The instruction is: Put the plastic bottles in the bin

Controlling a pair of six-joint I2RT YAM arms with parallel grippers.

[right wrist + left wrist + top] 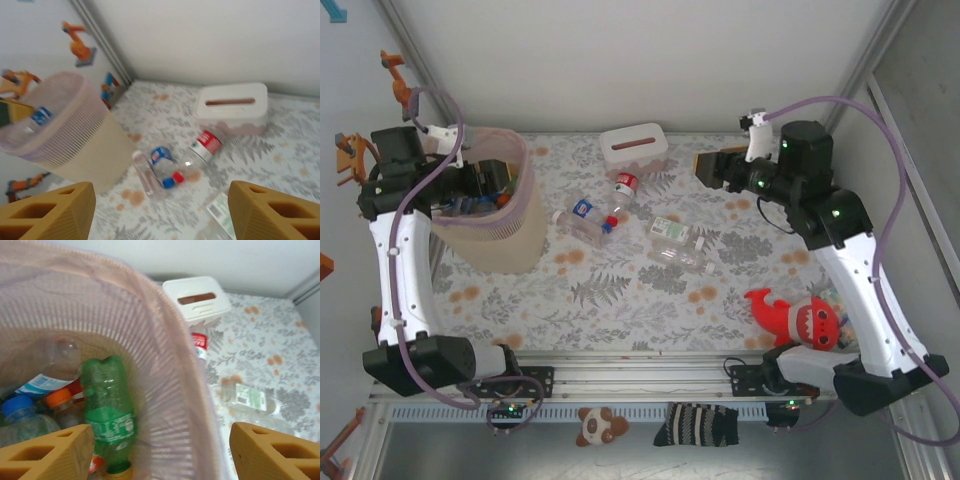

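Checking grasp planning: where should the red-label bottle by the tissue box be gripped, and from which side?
Probably mid-body, just below the label, from straight above. The red-label bottle lies on its side with one end near the tissue box, so the jaws should close across its round body, not along it.

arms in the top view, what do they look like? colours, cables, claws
The left arm and right arm have white links between bulky black joints, and a lilac cable loops along each. Small green lights glow on the right arm's joints. The left claw and right claw have blunt orange-tan fingers with triangular cut-outs.
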